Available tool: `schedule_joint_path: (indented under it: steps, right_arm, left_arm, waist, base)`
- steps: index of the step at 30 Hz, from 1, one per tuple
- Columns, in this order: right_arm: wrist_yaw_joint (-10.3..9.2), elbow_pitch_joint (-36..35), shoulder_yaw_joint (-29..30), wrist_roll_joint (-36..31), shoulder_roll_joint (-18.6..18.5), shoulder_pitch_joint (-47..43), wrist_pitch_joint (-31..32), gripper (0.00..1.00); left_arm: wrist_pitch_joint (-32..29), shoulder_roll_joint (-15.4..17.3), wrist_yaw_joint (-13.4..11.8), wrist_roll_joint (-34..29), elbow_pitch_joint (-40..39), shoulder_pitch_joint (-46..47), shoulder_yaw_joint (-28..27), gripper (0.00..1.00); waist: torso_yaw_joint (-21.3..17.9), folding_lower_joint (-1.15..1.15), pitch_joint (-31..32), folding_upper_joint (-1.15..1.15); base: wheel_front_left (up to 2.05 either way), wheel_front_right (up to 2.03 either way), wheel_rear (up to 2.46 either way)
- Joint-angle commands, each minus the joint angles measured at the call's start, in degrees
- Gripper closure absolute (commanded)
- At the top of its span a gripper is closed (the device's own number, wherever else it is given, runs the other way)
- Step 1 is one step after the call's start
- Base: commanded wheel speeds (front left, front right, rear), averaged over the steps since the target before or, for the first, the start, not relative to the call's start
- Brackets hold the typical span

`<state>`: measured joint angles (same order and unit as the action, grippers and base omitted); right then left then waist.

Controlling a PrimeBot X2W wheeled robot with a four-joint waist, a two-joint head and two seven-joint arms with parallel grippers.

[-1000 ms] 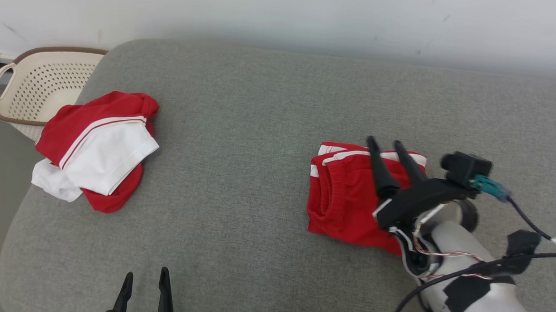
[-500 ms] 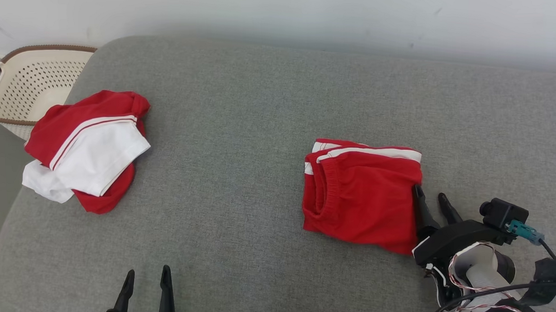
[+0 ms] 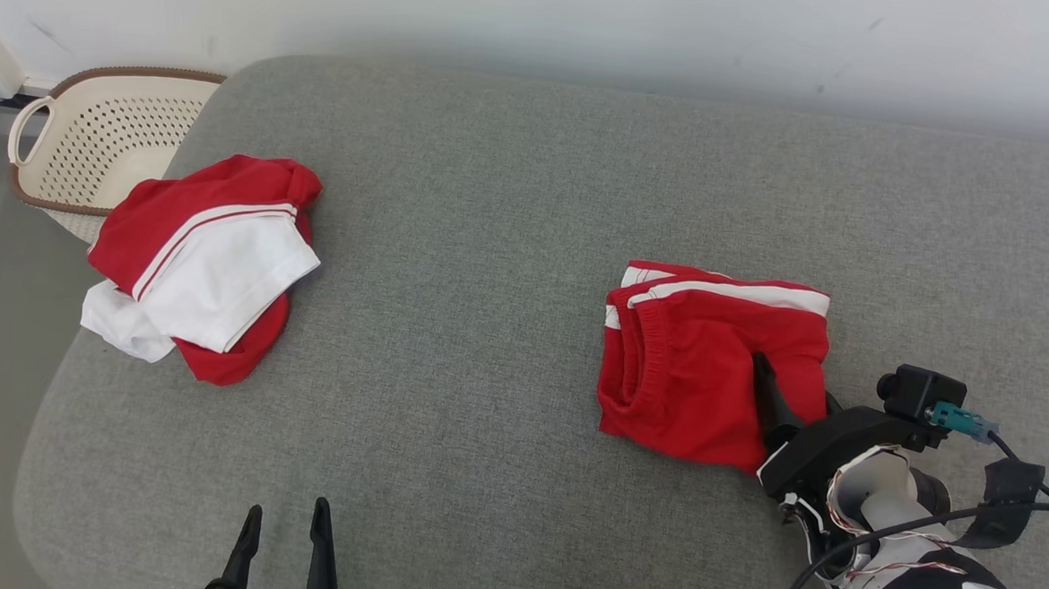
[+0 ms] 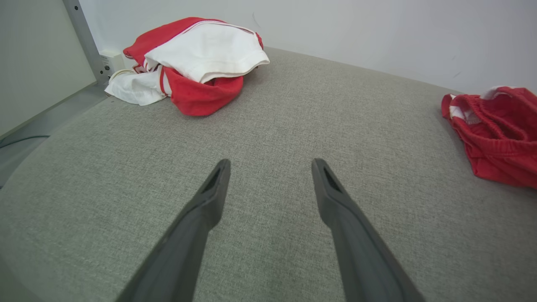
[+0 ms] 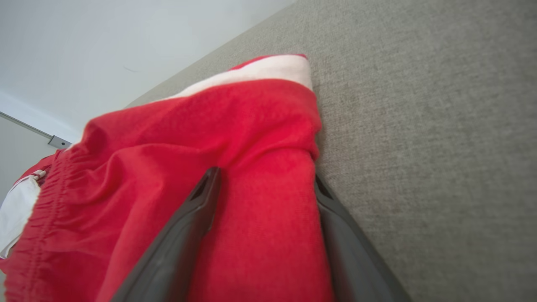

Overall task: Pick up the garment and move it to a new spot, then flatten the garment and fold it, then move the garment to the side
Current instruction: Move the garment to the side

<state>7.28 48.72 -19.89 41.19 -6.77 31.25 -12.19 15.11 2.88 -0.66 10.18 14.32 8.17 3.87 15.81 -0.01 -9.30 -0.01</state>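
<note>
Both jaws gape wide. Right gripper [image 3: 792, 377], lower right, straddles an edge of the red garment [image 3: 690, 367]; left gripper [image 3: 287, 507], lower left, holds nothing.

red garment [image 3: 690, 367], white stripes

Left end effector [image 3: 287, 507] first: two long fingers [image 4: 193, 235], matte dark grey, tapering to thin tips, a narrow slot cut inside each tip. Over on the right, the right end effector [image 3: 794, 384] has the same dark fingers on a chunky black mount [image 3: 833, 449]. A small black camera box [image 3: 920, 390] sits beside it, a teal plug [image 3: 957, 417] at its back. Then the pale rounded forearm [image 3: 885, 498], thin red-and-white wires [image 3: 846, 515] looping across, and a thick black cable [image 3: 949, 516] trailing off right.
</note>
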Motion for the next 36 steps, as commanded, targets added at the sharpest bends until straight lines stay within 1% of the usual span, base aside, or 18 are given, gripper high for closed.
schedule_joint_path:
  steps: [1,2,4,5,7,16,22,23,26,30,36]
  right_arm:
    - [0.38,1.33,-0.68,1.05,1.84,-0.58,0.76,0.0]
    - [0.39,1.9,-0.89,1.27,1.9,-0.44,1.11,0.15]
    - [0.38,2.89,-1.05,1.7,1.96,-0.51,1.22,0.75]
    - [0.38,3.26,-1.21,1.8,1.98,-0.38,1.17,1.0]
    - [0.37,3.66,-1.59,2.09,1.96,-0.34,0.89,1.0]
    - [0.19,1.69,-1.25,2.34,-0.64,-0.46,-2.36,1.0]
    - [0.2,0.55,-1.67,0.67,-0.16,-2.71,-2.93,1.0]
    - [0.2,0.55,-1.67,0.67,-0.16,-2.71,-2.93,1.0]
    - [0.2,0.13,-1.72,0.11,0.12,-3.8,-3.01,1.0]
    - [0.2,-0.6,-1.09,-0.97,0.31,-5.28,-3.03,1.0]
    - [0.2,-1.39,-0.25,-1.9,0.5,-6.97,-3.04,1.0]
  left_arm:
    - [0.07,0.03,0.01,-0.54,-0.06,0.12,-0.16,0.0]
    - [0.07,0.03,0.02,-0.53,-0.15,0.2,-0.15,0.0]
    - [0.07,0.04,-0.01,-0.51,-0.22,0.3,-0.15,0.0]
    - [0.07,0.03,-0.01,-0.52,-0.28,0.36,-0.13,0.0]
    - [0.07,0.04,0.05,-0.5,-0.35,0.39,-0.13,0.0]
    - [0.07,0.04,0.43,-0.7,-0.54,-0.27,-0.34,0.0]
    - [0.07,0.04,0.94,-1.58,-1.46,-1.68,0.07,0.0]
    - [0.07,0.04,0.94,-1.58,-1.46,-1.68,0.07,0.0]
    - [0.07,0.04,0.93,-1.99,-1.59,-2.41,0.06,0.0]
    - [0.07,0.02,1.55,-2.92,-1.9,-2.65,-0.36,0.0]
    - [0.07,0.03,1.67,-2.31,-1.71,-2.96,-0.46,0.0]
  waist:
    - [0.13,0.01,-0.14,0.01]
    - [0.17,0.01,-0.21,0.01]
    - [0.17,0.01,-0.28,0.01]
    - [0.14,0.01,-0.3,0.01]
    - [0.01,0.01,-0.27,0.01]
    - [-1.74,0.01,1.23,0.01]
    - [-6.25,0.01,4.46,0.01]
    - [-6.25,0.01,4.46,0.01]
    - [-9.23,0.01,5.8,0.01]
    - [-13.78,0.01,6.96,0.01]
    - [-20.75,0.01,7.52,0.01]
  base:
    - [0.0,0.0,0.0]
    - [0.0,0.0,0.0]
    - [0.0,0.0,0.0]
    - [0.0,0.0,0.0]
    - [0.0,0.0,0.0]
    - [0.0,0.0,0.0]
    - [0.0,0.0,0.0]
    - [0.0,0.0,0.0]
    - [0.0,0.0,0.0]
    - [0.0,0.0,0.0]
    - [0.0,0.0,0.0]
